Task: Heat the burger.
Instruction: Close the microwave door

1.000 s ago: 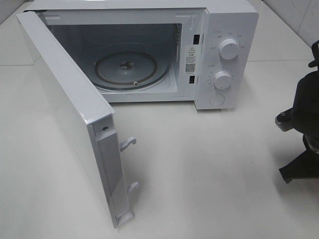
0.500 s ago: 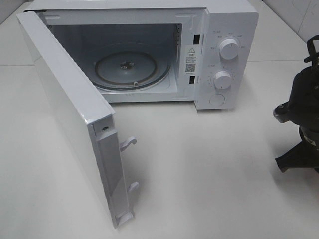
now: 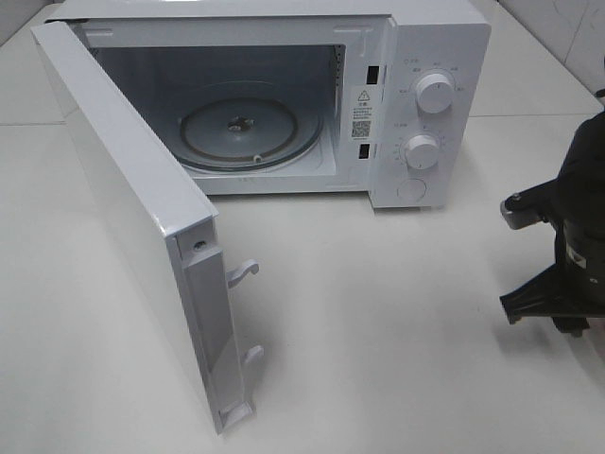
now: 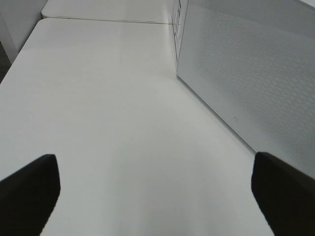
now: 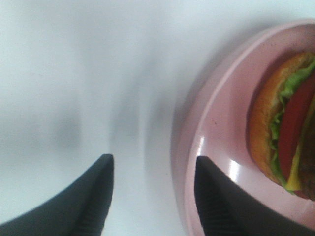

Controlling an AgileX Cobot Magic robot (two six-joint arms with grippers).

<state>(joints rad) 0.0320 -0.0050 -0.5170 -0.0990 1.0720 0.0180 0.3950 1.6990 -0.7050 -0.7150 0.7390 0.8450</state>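
A white microwave [image 3: 284,95] is being shown with its door [image 3: 142,227] swung open and the right arm [image 3: 567,246] right of it; the left gripper [image 4: 152,196] is being held wide beside that door; the right gripper [image 5: 152,191] is being held apart, empty, at the pink plate [image 5: 216,147] rim, the burger [image 5: 288,123] lying on it.

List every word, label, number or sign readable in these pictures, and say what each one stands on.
Nothing can be read word for word.
Warning sticker on the microwave frame: a triangle sign shows, print too small.
Sticker with a square code below it: text too small.
Markings around the upper dial and lower dial: too small.
Small square mark on the microwave door, left wrist view: unreadable.
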